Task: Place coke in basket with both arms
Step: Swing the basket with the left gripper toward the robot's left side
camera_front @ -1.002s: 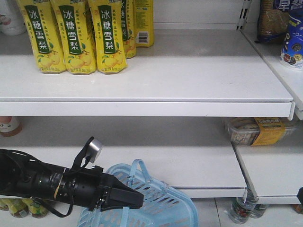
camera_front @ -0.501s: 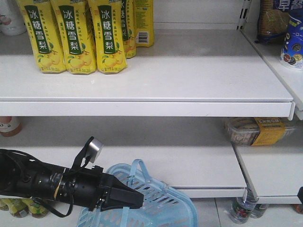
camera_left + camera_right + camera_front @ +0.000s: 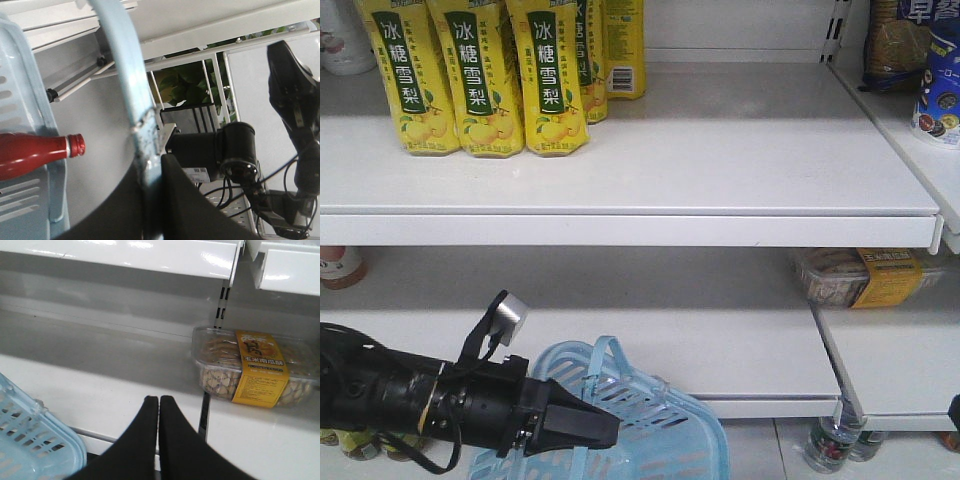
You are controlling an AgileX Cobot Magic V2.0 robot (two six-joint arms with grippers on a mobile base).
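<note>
The light blue basket (image 3: pixel 670 440) hangs tilted at the bottom of the front view, below the lower shelf. My left gripper (image 3: pixel 605 428) is shut on its thin loop handle (image 3: pixel 122 75), which runs up between the black fingers (image 3: pixel 190 200) in the left wrist view. The coke (image 3: pixel 30 155), red-capped and red-labelled, lies sideways against the basket's slotted wall (image 3: pixel 20 100). My right gripper (image 3: pixel 158 400) is shut with nothing in it, hovering before the lower shelf, the basket's corner (image 3: pixel 35 450) to its left. The right arm (image 3: pixel 295 100) shows in the left wrist view.
Yellow drink cartons (image 3: pixel 480 80) stand on the upper shelf (image 3: pixel 720 150). A clear snack box with a yellow label (image 3: pixel 255 370) sits on the lower shelf at the right. Bottles (image 3: pixel 830 440) stand on the floor under the shelf. A shelf upright (image 3: pixel 202 415) runs just right of my right gripper.
My left arm has moved only slightly to the left, carrying the basket by its handle. The basket has shifted left with it.
</note>
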